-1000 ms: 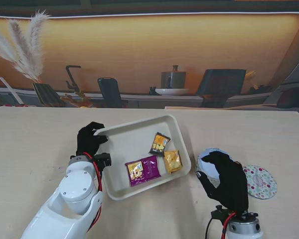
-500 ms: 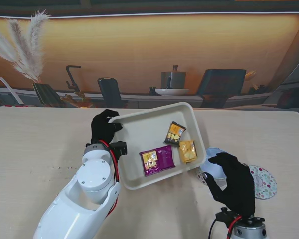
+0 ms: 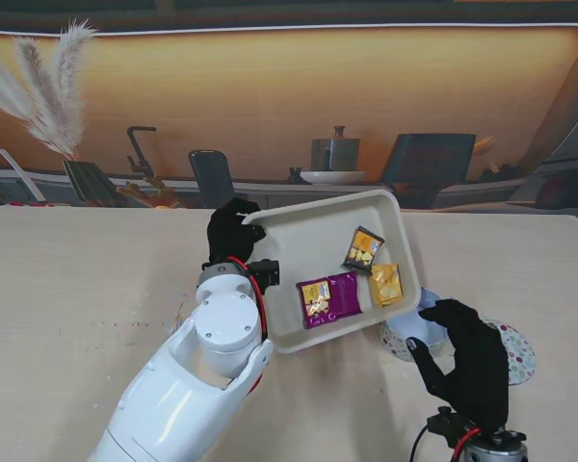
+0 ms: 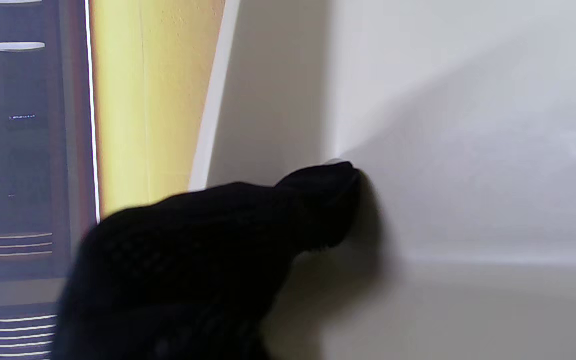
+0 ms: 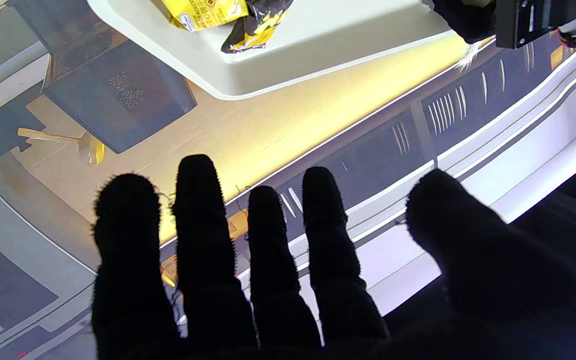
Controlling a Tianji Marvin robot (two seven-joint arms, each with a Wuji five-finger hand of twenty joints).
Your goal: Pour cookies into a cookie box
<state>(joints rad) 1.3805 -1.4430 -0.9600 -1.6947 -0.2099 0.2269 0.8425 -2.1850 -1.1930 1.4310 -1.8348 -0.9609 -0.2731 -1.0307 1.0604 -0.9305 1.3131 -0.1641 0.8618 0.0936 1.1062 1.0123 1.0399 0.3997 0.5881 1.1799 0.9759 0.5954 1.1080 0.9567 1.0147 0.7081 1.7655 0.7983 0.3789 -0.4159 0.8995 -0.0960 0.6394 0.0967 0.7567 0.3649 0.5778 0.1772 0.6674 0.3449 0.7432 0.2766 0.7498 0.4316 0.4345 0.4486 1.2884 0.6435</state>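
A white tray (image 3: 308,236) is held clear of the tabletop (image 3: 67,289) by the left hand (image 3: 229,231), whose black-gloved fingers are closed over the tray's far left corner. In the left wrist view, one fingertip (image 4: 335,177) is seen pressed against the tray's pale inner wall (image 4: 468,125). The tray is tilted, with its right end out over the cookie box (image 3: 412,337).

Three cookie packets are carried in the tray, gathered toward its right side. A purple packet (image 3: 328,298) lies nearest to the left hand, a yellow packet (image 3: 386,284) lies just beside it toward the tray's right wall, and a dark packet with yellow print (image 3: 363,247) lies farther away, near the yellow one. In the right wrist view, the yellow packet (image 5: 200,11) and the dark packet (image 5: 253,25) are seen against the tray's rim (image 5: 288,65).

The cookie box, a round pale container, stands on the tabletop to the right, partly hidden by the tray's right corner and by the right hand (image 3: 467,361). The right hand is held above the tabletop near the box, with fingers spread; the box is not gripped. In the right wrist view the fingers (image 5: 198,220) are seen extended and apart, with nothing between them.

A round lid with coloured dots (image 3: 509,351) lies flat on the tabletop, just to the right of the box.
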